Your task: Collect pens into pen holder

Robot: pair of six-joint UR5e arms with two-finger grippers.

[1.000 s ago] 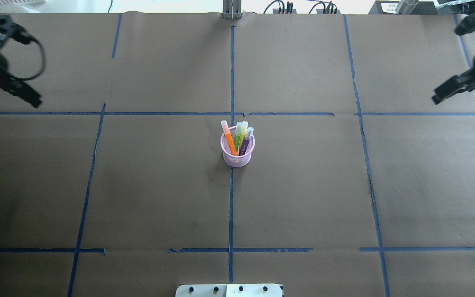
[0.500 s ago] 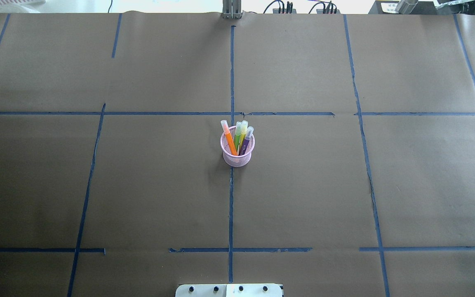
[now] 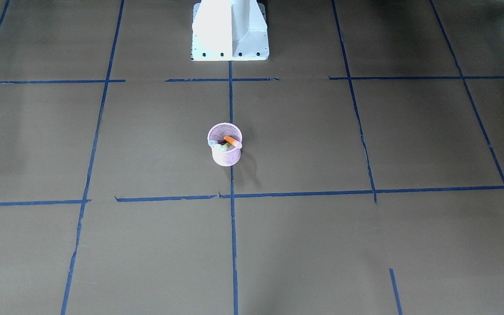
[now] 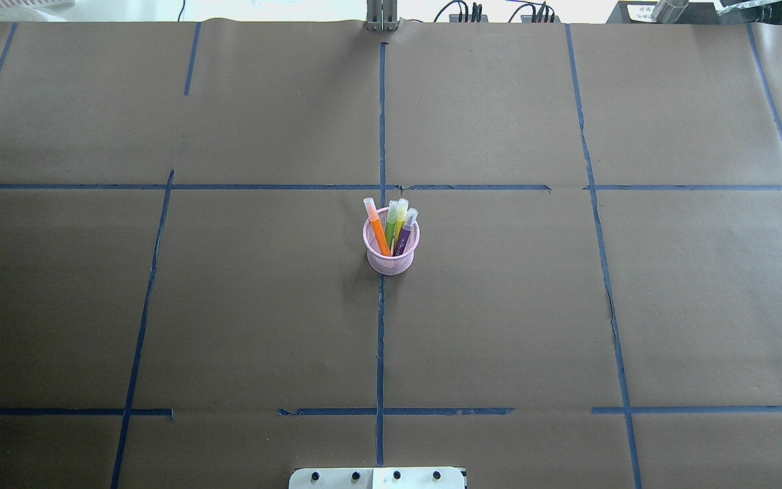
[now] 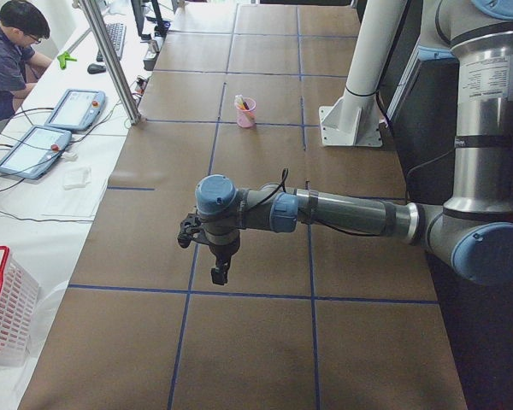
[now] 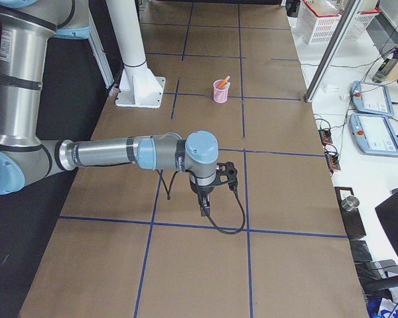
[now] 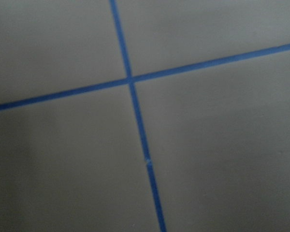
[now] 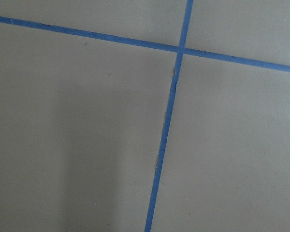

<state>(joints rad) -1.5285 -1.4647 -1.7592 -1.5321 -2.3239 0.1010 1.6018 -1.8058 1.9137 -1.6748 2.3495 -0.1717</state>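
In 1 pen holder (image 4: pixel 391 263), 4 pens (image 4: pixel 399 221)

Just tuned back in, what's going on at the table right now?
Nothing is being handled at this moment. The orange pen, green pen, yellow pen and purple pen all stand in the pink mesh pen holder at the middle of the table, so the collecting looks done. The left claw and right claw hover near opposite ends of the table, far from the holder; open or shut cannot be told.
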